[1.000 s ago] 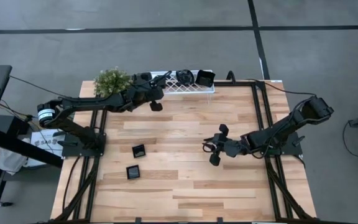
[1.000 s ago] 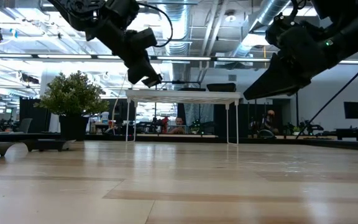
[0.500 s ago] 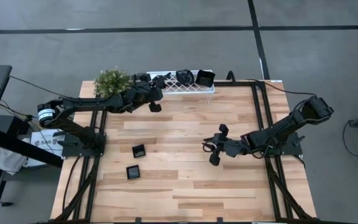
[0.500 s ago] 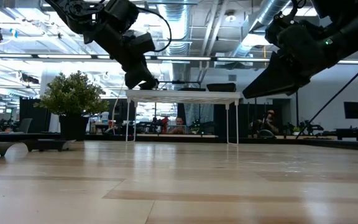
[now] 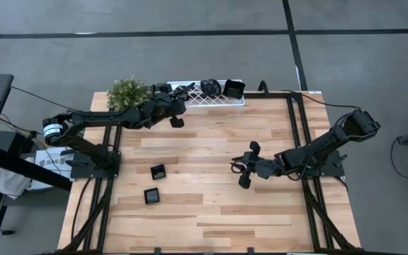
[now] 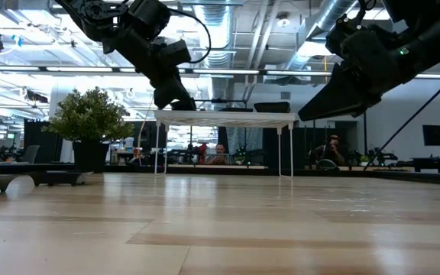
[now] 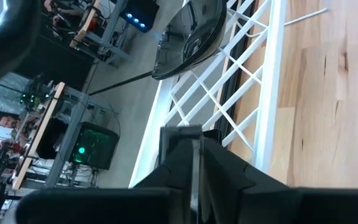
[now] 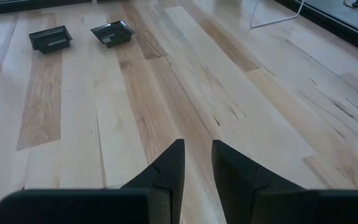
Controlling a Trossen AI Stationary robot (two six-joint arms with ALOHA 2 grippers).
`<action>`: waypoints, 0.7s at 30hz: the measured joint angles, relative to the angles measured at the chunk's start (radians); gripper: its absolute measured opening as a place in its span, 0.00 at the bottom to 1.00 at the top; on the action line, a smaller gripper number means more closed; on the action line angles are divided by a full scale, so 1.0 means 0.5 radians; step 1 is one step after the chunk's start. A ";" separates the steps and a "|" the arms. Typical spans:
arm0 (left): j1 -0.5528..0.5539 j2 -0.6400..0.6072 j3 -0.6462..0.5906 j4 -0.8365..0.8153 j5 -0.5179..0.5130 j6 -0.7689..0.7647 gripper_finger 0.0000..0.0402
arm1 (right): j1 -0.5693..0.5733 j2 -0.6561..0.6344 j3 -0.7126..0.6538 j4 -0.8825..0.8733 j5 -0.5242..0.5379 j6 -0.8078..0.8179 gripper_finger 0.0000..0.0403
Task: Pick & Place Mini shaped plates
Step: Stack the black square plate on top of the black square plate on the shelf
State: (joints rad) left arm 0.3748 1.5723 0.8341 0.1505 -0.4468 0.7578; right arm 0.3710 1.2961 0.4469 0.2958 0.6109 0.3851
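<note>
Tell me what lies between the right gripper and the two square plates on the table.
Only bare wooden tabletop: in the high view nothing sits between the right gripper and the two square plates; the right wrist view agrees.

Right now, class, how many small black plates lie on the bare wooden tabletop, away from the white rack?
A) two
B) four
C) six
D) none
A: the high view shows just two, one plate and another plate nearer the front edge; the rest sit on the white rack.
</note>
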 joint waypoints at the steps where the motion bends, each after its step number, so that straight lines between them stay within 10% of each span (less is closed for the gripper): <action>1: 0.001 0.000 0.000 0.000 0.007 0.000 0.11 | 0.000 0.000 0.000 0.000 0.000 0.000 0.19; 21: -0.005 0.000 0.000 0.030 0.042 -0.130 0.44 | 0.000 0.000 0.000 0.000 0.000 -0.001 0.19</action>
State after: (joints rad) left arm 0.3721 1.5723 0.8341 0.1654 -0.4257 0.6928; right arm 0.3710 1.2961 0.4469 0.2958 0.6109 0.3847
